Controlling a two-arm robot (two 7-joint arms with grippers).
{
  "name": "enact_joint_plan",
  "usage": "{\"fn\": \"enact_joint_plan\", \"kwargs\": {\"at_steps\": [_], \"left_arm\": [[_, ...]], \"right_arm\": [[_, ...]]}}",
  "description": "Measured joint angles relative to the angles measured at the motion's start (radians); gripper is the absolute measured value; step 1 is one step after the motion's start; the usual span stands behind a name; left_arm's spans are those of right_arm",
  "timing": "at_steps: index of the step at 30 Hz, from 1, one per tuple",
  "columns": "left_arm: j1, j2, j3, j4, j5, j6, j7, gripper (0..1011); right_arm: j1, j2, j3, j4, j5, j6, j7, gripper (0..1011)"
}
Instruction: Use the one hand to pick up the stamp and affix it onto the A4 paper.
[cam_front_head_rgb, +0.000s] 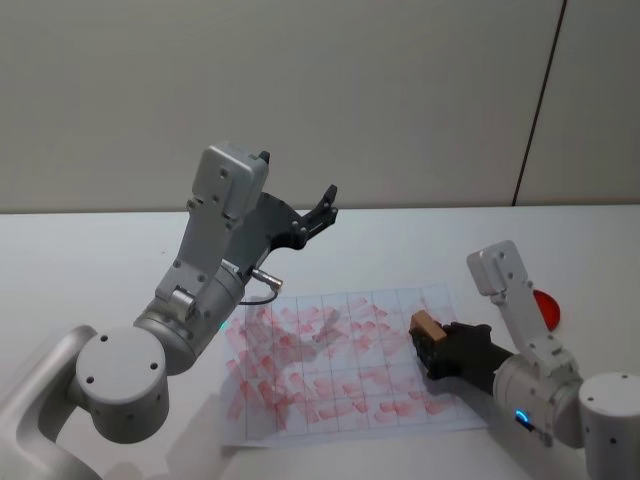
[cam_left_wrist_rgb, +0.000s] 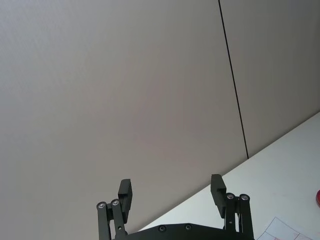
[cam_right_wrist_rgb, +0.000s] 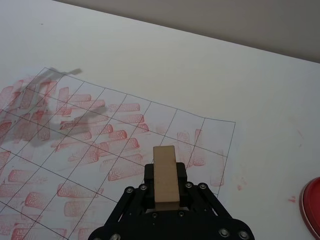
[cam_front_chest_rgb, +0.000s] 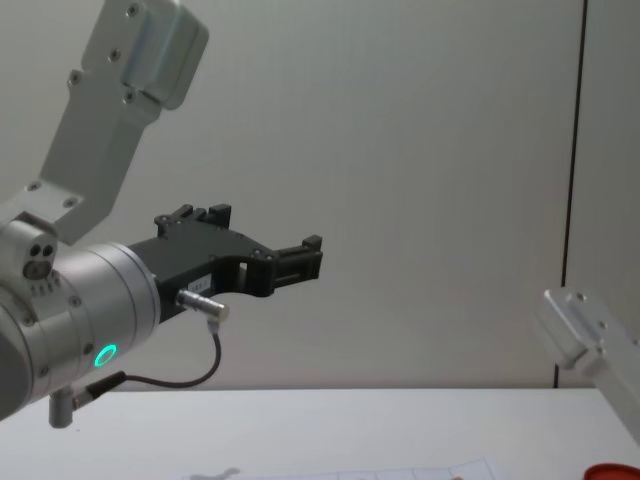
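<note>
while the right gripper (cam_front_head_rgb: 430, 342) sits low at the 3 o'clock edge of the a4 paper (cam_front_head_rgb: 340, 385), its dark blocky fingers (cam_right_wrist_rgb: 148, 176) are pinched on the stamp (cam_front_head_rgb: 424, 323), a small tan wooden block that pokes out beyond the fingertips; in the right wrist view the block lies over the sheet's ruled grid, near the edge of the paper, and whether its face touches the sheet cannot be told

the paper lies flat on the white table (cam_front_head_rgb: 90, 250) and is crowded with red prints (cam_front_head_rgb: 300, 345), denser toward its 9 o'clock side and thinner toward the stamp

a red disc (cam_front_head_rgb: 547, 308) rests on the table off the paper, at about 2 o'clock from the stamp and partly behind the right arm

the left gripper (cam_front_head_rgb: 320, 215) hangs high above the table at about 11 o'clock from the middle of the paper, well apart from the stamp, its fingers (cam_left_wrist_rgb: 125, 192) spread wide with nothing between them, aimed at the pale wall (cam_left_wrist_rgb: 125, 90)
</note>
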Motion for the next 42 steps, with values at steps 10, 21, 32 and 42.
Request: {"fn": "enact_joint_plan", "kwargs": {"at_steps": [10,21,32,42], "left_arm": [[0.000,0.000,0.000,0.000,0.000,0.000,0.000,1001],[0.000,0.000,0.000,0.000,0.000,0.000,0.000,1001],[0.000,0.000,0.000,0.000,0.000,0.000,0.000,1001],[0.000,0.000,0.000,0.000,0.000,0.000,0.000,1001]], "right_arm": [[-0.002,-0.001,-0.004,0.005,-0.008,0.006,0.000,226],[-0.021,0.010,-0.005,-0.033,-0.009,-0.011,-0.012,226],[-0.029,0.038,0.029,-0.136,0.030,-0.073,-0.033,226],[-0.020,0.089,0.099,-0.179,0.106,-0.118,-0.059,226]]}}
